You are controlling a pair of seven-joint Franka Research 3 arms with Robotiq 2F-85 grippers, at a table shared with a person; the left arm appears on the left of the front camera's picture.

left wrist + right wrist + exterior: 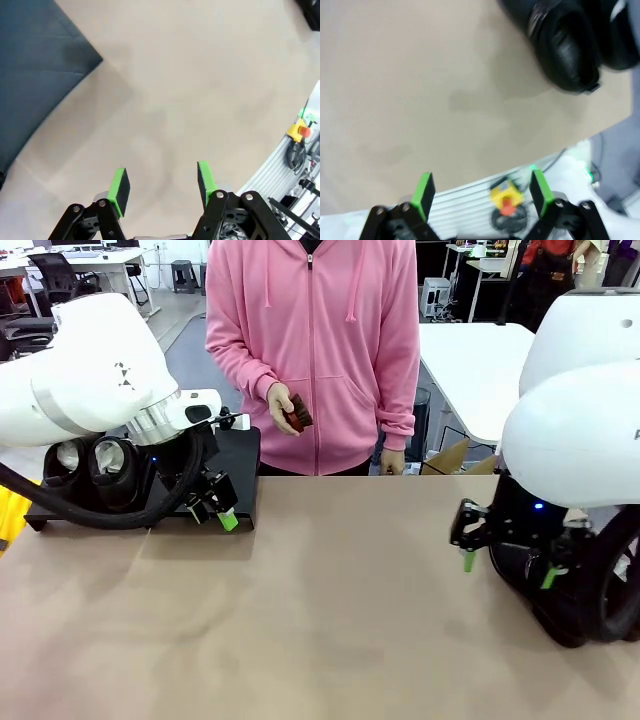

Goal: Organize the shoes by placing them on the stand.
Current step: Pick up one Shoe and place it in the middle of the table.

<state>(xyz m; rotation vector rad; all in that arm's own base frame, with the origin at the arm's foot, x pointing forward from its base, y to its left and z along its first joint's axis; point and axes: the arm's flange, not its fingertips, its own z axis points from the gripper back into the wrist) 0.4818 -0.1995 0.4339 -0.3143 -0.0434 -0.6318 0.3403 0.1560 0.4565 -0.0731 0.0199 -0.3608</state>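
Note:
Two black shoes (pixel 88 468) stand on the left part of the low black stand (pixel 240 452), partly behind my left arm. My left gripper (pixel 213 511) hangs at the stand's front right corner, open, with bare table between its green pads (pixel 120 185). The stand's corner (pixel 35 65) fills the upper left of the left wrist view. More glossy black shoes (pixel 600 590) lie on the table at the right edge, half hidden by my right arm. My right gripper (pixel 507 568) hovers just left of them, open and empty. These shoes (pixel 565 42) appear at the top right beyond its fingertips (pixel 425 192).
A person in a pink hoodie (pixel 315 350) stands at the far side, holding a small reddish-brown object (pixel 296 414) in one hand. The tan table (pixel 330 620) is bare across its middle. The table's near edge (pixel 485 177) runs under my right gripper.

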